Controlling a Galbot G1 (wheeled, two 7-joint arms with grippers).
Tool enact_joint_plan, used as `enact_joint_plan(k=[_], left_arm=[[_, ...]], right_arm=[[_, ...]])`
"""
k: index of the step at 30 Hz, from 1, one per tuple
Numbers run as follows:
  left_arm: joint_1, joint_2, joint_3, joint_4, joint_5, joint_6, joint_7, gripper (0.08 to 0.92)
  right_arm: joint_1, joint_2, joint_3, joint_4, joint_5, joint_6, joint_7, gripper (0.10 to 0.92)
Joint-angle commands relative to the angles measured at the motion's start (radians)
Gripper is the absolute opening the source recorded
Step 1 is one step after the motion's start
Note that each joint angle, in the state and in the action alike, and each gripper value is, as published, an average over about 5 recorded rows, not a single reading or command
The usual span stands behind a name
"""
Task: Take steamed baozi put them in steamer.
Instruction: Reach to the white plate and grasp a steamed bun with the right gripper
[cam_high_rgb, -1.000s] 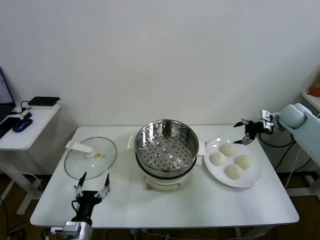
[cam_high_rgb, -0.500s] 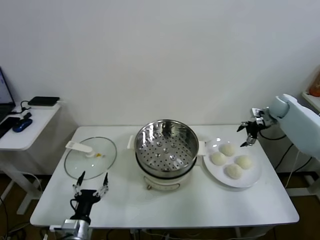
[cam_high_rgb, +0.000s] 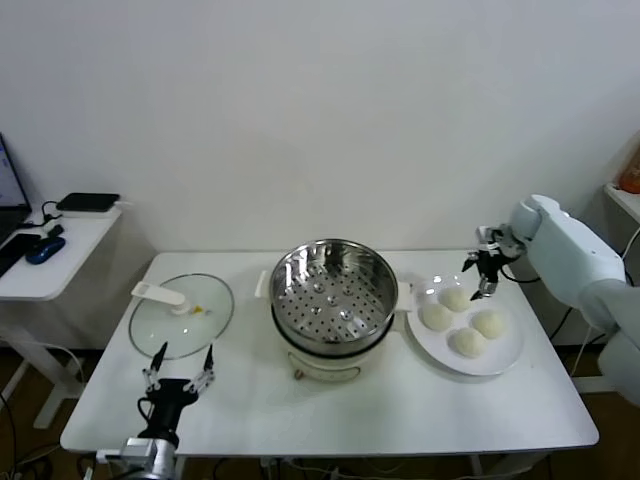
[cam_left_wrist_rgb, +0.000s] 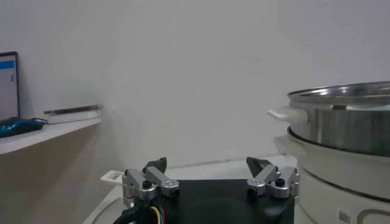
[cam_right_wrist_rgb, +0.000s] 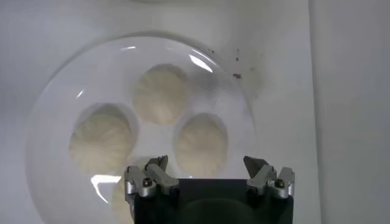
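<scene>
Four steamed baozi (cam_high_rgb: 462, 320) on plate (cam_high_rgb: 508, 352), right of steamer (cam_high_rgb: 330, 295). Right gripper (cam_high_rgb: 484, 276) above them, fingers spread, holding nothing: approach step. Next: descend, pinch one. Left gripper (cam_high_rgb: 180, 371) parked near table front, fingers spread.

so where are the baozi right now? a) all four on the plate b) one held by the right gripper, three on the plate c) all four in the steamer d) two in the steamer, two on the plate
a: all four baozi sit on the plate, the steamer tray holds none, and the right gripper hovers above the plate with its jaws open and nothing in them.
</scene>
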Motion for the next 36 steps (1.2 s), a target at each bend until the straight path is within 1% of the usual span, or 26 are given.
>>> enact_joint_plan(k=[1,6,10,12,23,36], left_arm=[[0.003,-0.002,0.001,-0.002,0.0,-0.001,0.0,0.823],[0.004,-0.002,0.001,-0.003,0.0,-0.001,0.0,0.823],[0.004,-0.002,0.001,-0.002,0.0,-0.001,0.0,0.823],[0.005,-0.002,0.001,-0.002,0.0,-0.001,0.0,0.823],[0.006,-0.003,0.002,0.001,0.0,-0.002,0.0,0.823],[0.009,-0.003,0.001,0.005,-0.002,-0.006,0.0,0.823]], right_arm=[[-0.024,0.041,0.066,-0.065,-0.093,0.029,0.026,0.823],[-0.04,0.049,0.124,-0.084,-0.161,0.05,0.054,0.823],[-0.05,0.077,0.227,-0.133,-0.274,0.086,0.076,0.823],[-0.052,0.087,0.253,-0.15,-0.305,0.093,0.082,0.823],[-0.061,0.111,0.276,-0.169,-0.319,0.088,0.098,0.823],[-0.062,0.132,0.362,-0.201,-0.408,0.089,0.113,0.823]])
